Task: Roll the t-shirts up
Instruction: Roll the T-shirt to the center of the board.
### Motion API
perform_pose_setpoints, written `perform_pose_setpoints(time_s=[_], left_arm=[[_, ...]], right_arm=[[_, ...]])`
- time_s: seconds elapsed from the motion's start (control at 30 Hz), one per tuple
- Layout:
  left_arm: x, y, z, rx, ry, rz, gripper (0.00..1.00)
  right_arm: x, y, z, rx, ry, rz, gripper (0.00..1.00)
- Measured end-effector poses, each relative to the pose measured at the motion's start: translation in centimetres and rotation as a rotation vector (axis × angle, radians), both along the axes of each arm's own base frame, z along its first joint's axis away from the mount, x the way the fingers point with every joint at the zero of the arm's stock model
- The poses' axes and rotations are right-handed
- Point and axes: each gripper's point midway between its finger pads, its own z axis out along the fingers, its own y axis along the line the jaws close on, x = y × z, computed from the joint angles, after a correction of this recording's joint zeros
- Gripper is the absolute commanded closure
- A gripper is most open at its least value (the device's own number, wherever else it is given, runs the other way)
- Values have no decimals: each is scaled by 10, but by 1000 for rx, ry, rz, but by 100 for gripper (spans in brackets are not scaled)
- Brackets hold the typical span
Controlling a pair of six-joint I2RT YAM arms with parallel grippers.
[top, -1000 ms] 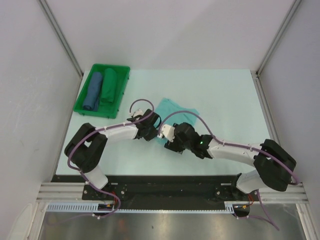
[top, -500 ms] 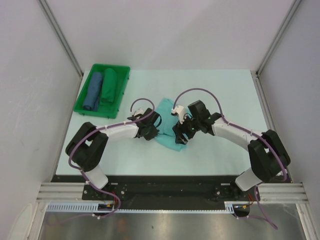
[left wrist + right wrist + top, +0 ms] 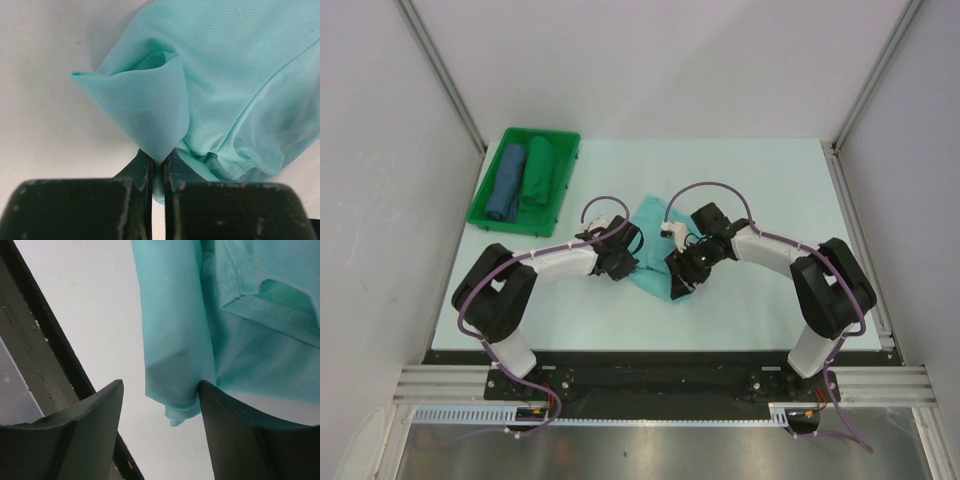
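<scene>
light turquoise thin-cloth t-shirt [image 3: 648, 217] lies bunched at centre of top view on pale tabletop [image 3: 770, 190], betw. both arms. left jaws are shut tight on a pinched fold at the shirt's left edge. right jaws stand wide, straddling a folded edge at its lower right, cloth touching one inner face, not clamped. step prob.: getting 2 holds to spread it flat before rolling. next: right jaws close on that fold, then pull apart gently. green plastic tray [image 3: 510, 224], upper left, holds 2 rolled bundles.
</scene>
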Motion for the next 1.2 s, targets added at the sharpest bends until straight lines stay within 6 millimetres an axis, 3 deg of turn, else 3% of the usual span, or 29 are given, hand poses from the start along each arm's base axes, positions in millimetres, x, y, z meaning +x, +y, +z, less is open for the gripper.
perform_pose_setpoints(time_s=[0.17, 0.4, 0.57, 0.67, 0.8, 0.93, 1.07, 1.2], left_arm=[[0, 0, 0, 0, 1, 0, 100], [0, 0, 0, -3, 2, 1, 100], [0, 0, 0, -4, 3, 2, 100], [0, 0, 0, -4, 3, 2, 100], [-1, -1, 0, -6, 5, 2, 100], [-1, -1, 0, -9, 6, 7, 100], [0, -2, -1, -14, 8, 16, 99], [0, -2, -1, -19, 17, 38, 100]], right_arm=[[4, -1, -1, 20, 94, -46, 42], [9, -6, -9, -11, 134, -100, 33], [9, -7, -13, -47, 111, -99, 35], [6, -4, -15, -56, 110, -86, 42], [-1, -2, -17, -46, 153, -79, 66], [-2, -4, -20, -14, 258, -107, 69], [3, -11, -26, 28, 362, -160, 64], [4, -16, -28, 31, 400, -184, 46]])
